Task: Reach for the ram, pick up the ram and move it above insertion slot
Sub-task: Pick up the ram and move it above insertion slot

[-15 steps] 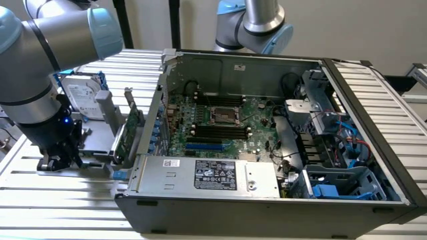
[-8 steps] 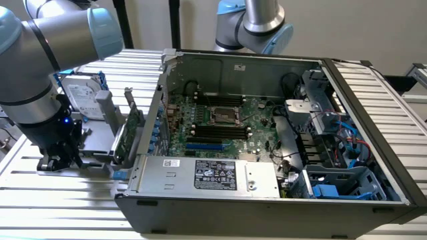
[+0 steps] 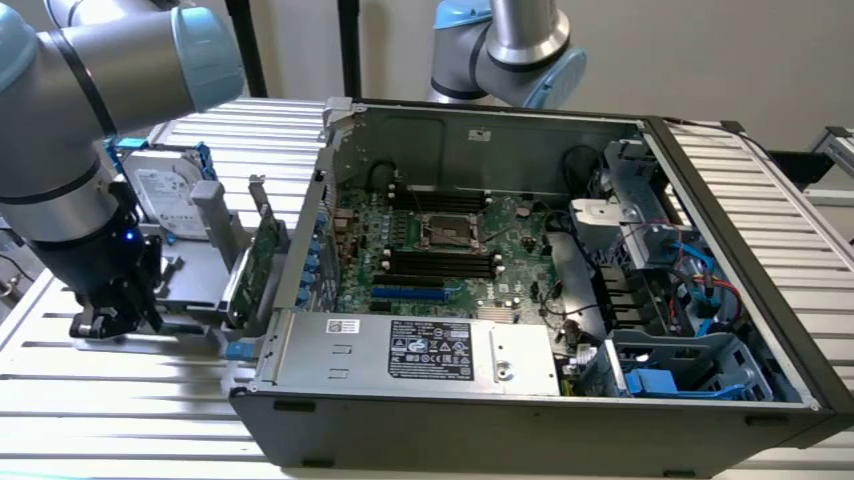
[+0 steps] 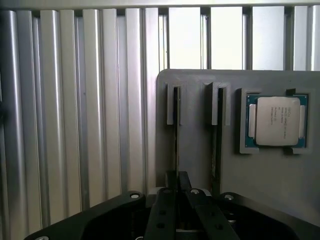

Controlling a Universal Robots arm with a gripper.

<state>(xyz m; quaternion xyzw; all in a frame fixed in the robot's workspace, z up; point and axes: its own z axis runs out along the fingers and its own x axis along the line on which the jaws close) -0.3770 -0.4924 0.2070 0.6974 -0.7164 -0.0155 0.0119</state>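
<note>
The gripper point(image 4: 177, 180) has its fingers point(image 4: 171, 181) drawn close together, pinching the near end of the ram point(image 4: 176, 131), which stands on edge in the gray holder point(image 4: 196, 145). A second stick point(image 4: 218, 137) stands just beside it.

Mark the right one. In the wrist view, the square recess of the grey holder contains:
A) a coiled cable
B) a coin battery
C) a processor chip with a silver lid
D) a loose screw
C: the processor chip, its silver lid facing the camera, lies in the square recess of the grey holder.
</note>
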